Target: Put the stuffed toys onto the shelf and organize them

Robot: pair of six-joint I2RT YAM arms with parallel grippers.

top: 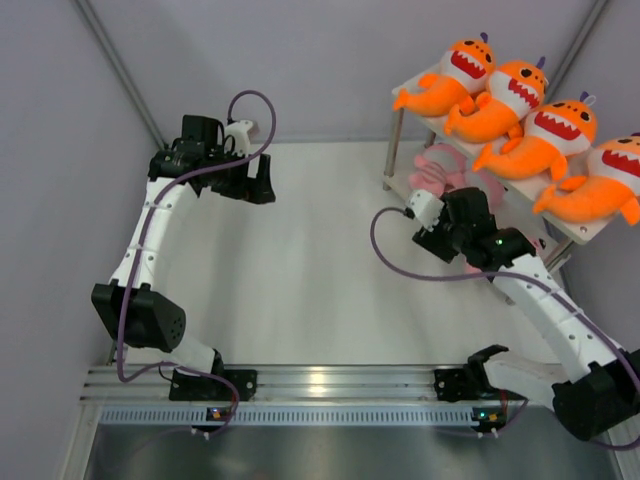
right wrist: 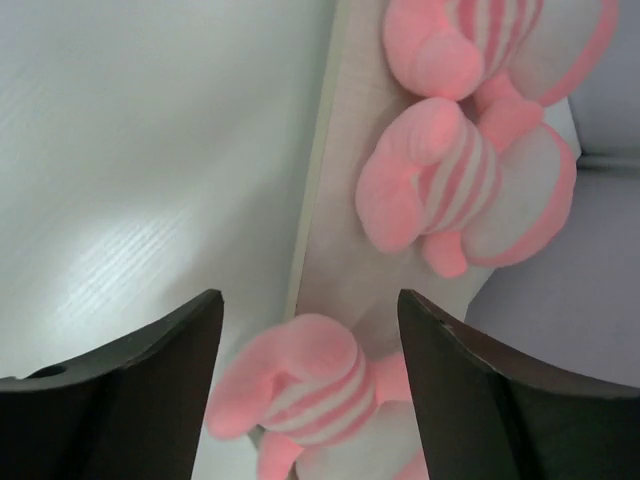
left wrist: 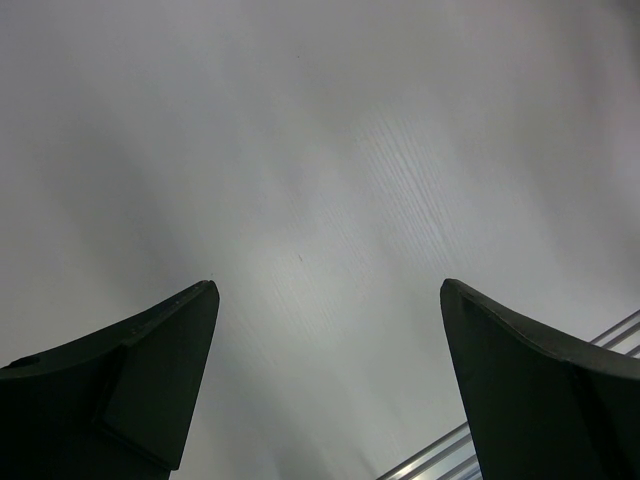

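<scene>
Four orange shark plush [top: 455,80], [top: 500,105], [top: 545,140], [top: 600,180] lie in a row on the top board of the shelf [top: 572,230] at the right. Pink striped plush [top: 438,165] lie on the lower board. My right gripper [top: 462,215] is open at that lower tier. In the right wrist view its jaws [right wrist: 308,297] stand apart on either side of one pink striped plush [right wrist: 300,390], not gripping it. Two more pink plush [right wrist: 450,180], [right wrist: 490,40] lie further along the pale board [right wrist: 335,200]. My left gripper [top: 262,175] [left wrist: 330,285] is open and empty over the white table at far left.
The white tabletop [top: 320,270] lies between the arms. A silver rail [top: 330,385] runs along the near edge and shows in the left wrist view [left wrist: 600,340]. Grey walls close the back and sides. The shelf's thin metal leg [top: 393,140] stands at its left end.
</scene>
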